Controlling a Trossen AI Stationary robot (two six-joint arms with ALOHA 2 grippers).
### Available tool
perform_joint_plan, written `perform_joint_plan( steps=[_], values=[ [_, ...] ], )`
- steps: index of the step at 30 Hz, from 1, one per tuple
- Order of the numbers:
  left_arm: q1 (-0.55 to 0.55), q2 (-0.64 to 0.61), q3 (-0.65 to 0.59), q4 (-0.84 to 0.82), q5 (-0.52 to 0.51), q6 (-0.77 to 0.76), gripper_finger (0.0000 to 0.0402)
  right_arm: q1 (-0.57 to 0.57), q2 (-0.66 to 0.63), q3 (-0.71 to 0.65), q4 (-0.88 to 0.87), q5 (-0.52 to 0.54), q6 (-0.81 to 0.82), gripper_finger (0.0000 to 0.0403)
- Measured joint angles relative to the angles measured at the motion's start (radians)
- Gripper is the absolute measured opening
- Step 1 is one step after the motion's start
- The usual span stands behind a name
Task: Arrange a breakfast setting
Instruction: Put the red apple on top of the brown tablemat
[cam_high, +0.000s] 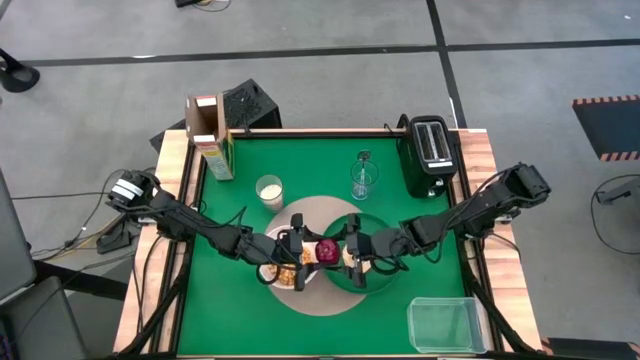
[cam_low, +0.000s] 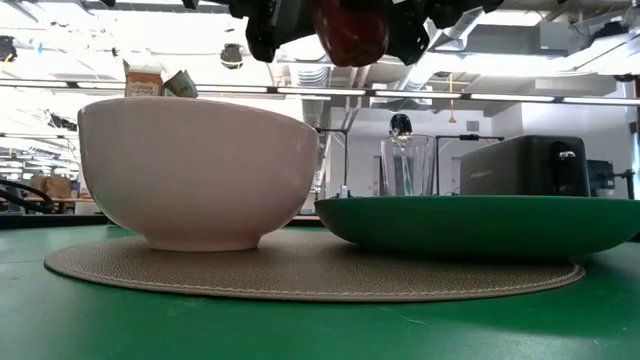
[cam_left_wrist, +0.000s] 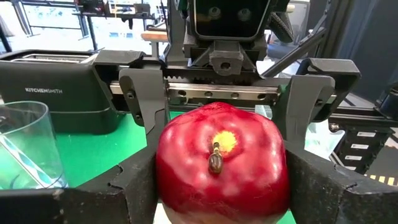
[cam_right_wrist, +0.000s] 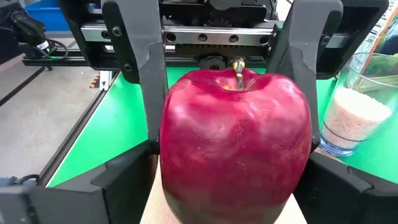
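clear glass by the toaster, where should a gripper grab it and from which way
Grip the clear glass across its side wall, somewhat below the rim, fingers level. It stands upright, and a thin utensil sticking out of its mouth probably rules out a top-down pinch. Come from the tan mat side: the black toaster crowds the other flank.

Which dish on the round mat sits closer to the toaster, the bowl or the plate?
The dark-green plate, on the mat's side toward the toaster; the white bowl sits opposite.

"KITCHENSMITH" on the black toaster (cam_left_wrist: 56, 93)
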Motion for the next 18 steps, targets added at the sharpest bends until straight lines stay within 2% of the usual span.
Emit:
perform_joint_plan(
  steps=[7, 11, 15, 18],
  values=[
    [0.000, -0.002, 0.000, -0.008, -0.004, 0.000, 0.0258, 0.002, 0.000, 0.001, -0.010, -0.001, -0.005, 0.0395],
    [0.001, -0.004, 0.003, -0.016, -0.006, 0.000, 0.0257, 0.002, -0.029, 0.023, -0.087, 0.006, -0.018, 0.0391],
    [0.002, -0.003, 0.044, -0.126, -0.015, -0.005, 0.0257, 0.003, -0.107, 0.041, -0.215, 0.011, -0.028, 0.0385],
    [0.002, -0.003, 0.109, -0.265, -0.070, -0.006, 0.0257, 0.027, -0.179, 0.043, -0.325, 0.032, -0.003, 0.0386]
  ],
)
